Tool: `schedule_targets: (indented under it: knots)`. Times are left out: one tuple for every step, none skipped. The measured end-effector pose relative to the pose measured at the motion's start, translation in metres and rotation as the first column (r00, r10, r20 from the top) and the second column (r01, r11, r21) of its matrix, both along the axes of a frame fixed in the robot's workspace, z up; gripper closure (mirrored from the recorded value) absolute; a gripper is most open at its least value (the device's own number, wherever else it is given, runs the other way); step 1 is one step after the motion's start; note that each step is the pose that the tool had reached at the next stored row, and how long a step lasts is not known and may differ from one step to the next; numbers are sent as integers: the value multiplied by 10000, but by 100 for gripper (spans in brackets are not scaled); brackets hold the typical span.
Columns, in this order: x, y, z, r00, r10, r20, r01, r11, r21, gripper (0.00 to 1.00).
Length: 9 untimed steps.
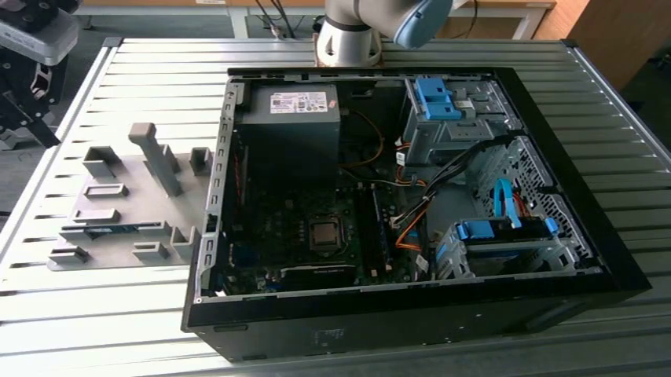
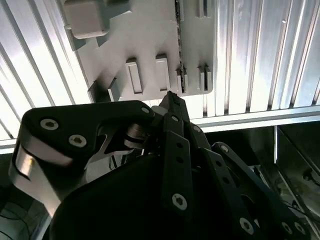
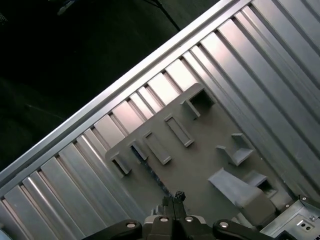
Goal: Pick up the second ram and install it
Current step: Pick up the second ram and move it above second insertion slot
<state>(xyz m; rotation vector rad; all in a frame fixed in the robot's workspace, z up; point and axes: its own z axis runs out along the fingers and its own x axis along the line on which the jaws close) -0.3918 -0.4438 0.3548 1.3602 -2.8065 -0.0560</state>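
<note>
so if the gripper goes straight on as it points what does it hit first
The gripper would likely meet the end of the second ram, in the grey holder tray; depth is unclear.

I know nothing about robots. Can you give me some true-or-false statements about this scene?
The second ram lies in the grey holder plate, outside the computer case. True.
The gripper is gripping the ram. False: it is shut on nothing, over the holder plate.
The computer case is open, its insides showing. True.
The holder plate sits at the exterior view's right of the case. False: it is at the left.
</note>
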Motion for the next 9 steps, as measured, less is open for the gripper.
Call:
schedule_targets:
  knots:
    - [0,0,-7,9998,179,-1,-179,9998,-1,89]
    - [0,0,-14,9994,360,-1,-360,9994,0,89]
    - [0,0,-20,9986,533,0,-533,9986,0,89]
    - [0,0,-26,9973,729,0,-729,9973,0,89]
    - [0,0,-30,9959,901,0,-901,9959,0,89]
    - [0,0,-35,9944,1053,1,-1053,9944,0,89]
    - [0,0,-40,9928,1197,1,-1197,9928,0,89]
    - [0,0,-44,9913,1318,1,-1318,9913,0,89]
    - [0,-1,-49,9900,1412,1,-1412,9900,0,89]
